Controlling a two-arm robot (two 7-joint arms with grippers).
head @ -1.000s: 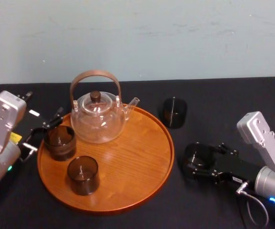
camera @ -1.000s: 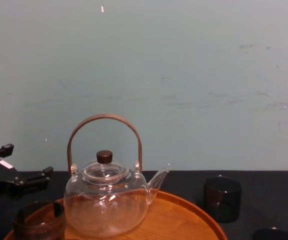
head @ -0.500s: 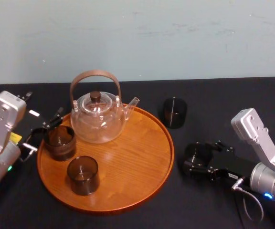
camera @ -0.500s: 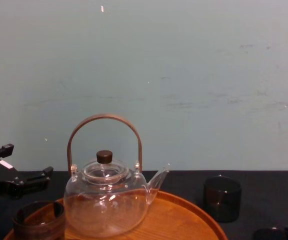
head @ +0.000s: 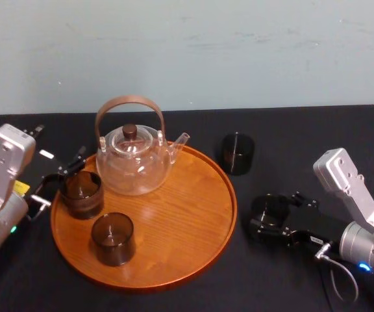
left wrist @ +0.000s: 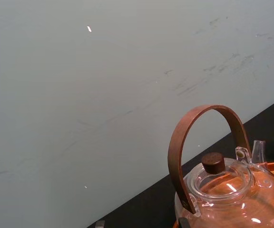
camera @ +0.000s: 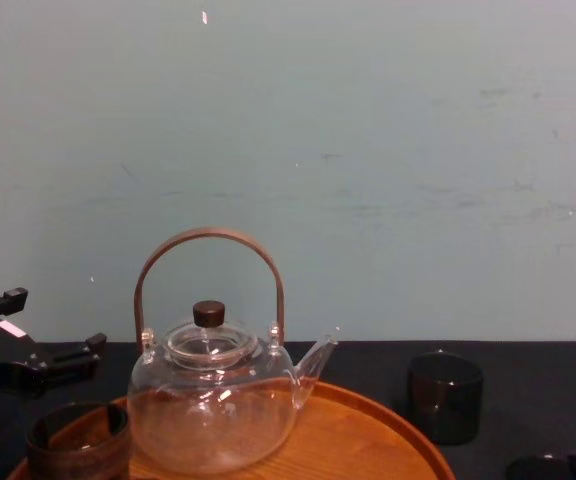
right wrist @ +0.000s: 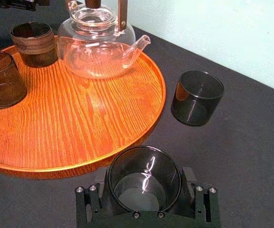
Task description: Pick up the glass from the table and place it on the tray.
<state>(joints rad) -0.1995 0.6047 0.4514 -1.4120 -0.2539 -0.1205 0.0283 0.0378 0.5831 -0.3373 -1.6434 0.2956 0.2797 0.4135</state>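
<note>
R pincer (right wrist: pixel 144 179), open around glass (right wrist: pixel 144 164) beside tray (head: pixel 230 203), barely shifted vs 0.5 s ago; L pincer (head: pixel 58 177) idle, spread.

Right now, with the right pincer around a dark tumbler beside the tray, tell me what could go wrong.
1. The right pincer is open around the short smoky-brown glass tumbler low beside the round orange-brown wooden tray; carried low, it could clip the raised rim.
2. Another dark tumbler stands on the black-clothed table beyond; a wide swing might topple it.
3. The clear glass teapot and the left pincer, by the tray's left edge, crowd that side.
</note>
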